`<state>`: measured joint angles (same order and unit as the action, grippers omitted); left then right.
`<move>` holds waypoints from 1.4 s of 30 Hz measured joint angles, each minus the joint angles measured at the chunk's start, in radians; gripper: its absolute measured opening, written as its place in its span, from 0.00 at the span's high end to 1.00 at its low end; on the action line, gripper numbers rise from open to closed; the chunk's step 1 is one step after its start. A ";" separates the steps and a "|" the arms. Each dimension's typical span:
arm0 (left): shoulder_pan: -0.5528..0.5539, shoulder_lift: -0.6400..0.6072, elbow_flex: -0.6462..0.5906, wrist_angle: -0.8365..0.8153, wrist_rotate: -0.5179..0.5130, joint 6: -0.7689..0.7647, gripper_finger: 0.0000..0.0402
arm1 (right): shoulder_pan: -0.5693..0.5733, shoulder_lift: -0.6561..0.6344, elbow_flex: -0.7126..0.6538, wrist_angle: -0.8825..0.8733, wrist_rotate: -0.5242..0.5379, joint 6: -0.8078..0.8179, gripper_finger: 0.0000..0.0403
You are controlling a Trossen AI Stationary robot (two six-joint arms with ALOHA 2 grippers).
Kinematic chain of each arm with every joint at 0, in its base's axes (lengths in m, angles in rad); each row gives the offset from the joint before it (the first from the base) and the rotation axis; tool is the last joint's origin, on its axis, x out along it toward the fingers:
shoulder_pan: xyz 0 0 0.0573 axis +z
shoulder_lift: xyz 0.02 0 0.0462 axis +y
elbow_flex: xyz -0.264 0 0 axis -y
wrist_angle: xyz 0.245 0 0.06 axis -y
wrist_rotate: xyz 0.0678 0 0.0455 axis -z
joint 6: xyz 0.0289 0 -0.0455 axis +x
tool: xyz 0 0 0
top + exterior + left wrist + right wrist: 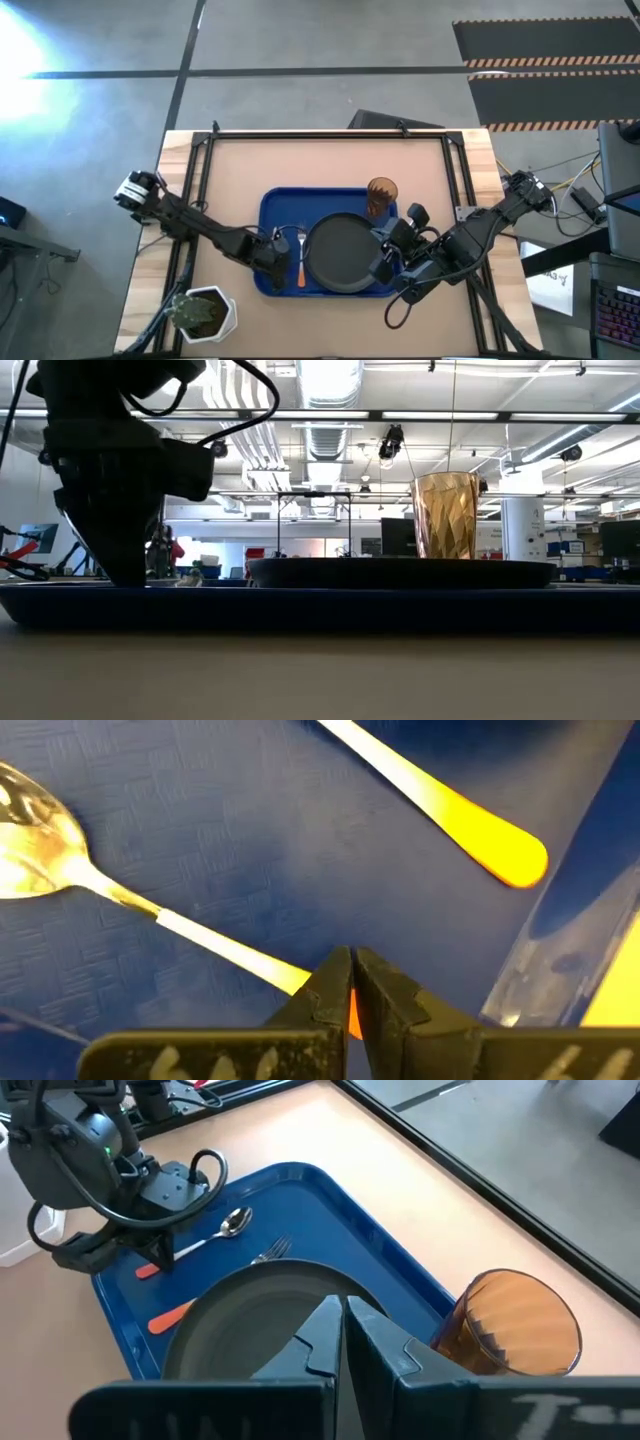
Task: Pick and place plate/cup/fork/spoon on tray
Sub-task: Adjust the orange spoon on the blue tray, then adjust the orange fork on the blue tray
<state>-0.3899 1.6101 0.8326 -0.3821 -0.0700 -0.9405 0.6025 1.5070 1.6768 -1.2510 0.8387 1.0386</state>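
Note:
The blue tray [280,205] lies mid-table. On it are the dark plate [342,252], the amber cup [382,192] upright at its far right corner, and the fork [301,258] left of the plate. The spoon [232,1225] lies at the tray's left side, its bowl [25,820] toward the far edge. My left gripper [272,252] is shut just over the spoon's handle. My right gripper [345,1342] is shut over the plate's right rim [372,262]. My left gripper has its two closed fingertips by the orange free end of the spoon's handle [352,1018]. The fingers [125,570] point down from above. The spoon lies about level, low on the tray floor, with a short orange tip [148,1270] showing past the fingers. My right gripper does not touch the plate: its fingers are well above it.
A white pot with a green plant [205,312] stands on the table near the front left, outside the tray. The fork's orange handle [485,850] lies close beside my left gripper. Bare tabletop lies beyond the tray's far side [320,160].

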 joint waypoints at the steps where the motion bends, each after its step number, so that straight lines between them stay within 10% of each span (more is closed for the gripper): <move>1: 0.000 -0.005 0.000 -0.006 0.000 -0.001 1.00 | 0.000 0.000 0.000 0.000 0.000 0.000 0.98; 42: 0.103 0.006 0.030 0.130 -0.122 0.195 1.00 | 0.000 0.002 -0.003 0.022 0.000 0.027 0.98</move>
<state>-0.2871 1.6157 0.8623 -0.2520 -0.1918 -0.7460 0.6025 1.5085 1.6733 -1.2290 0.8387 1.0660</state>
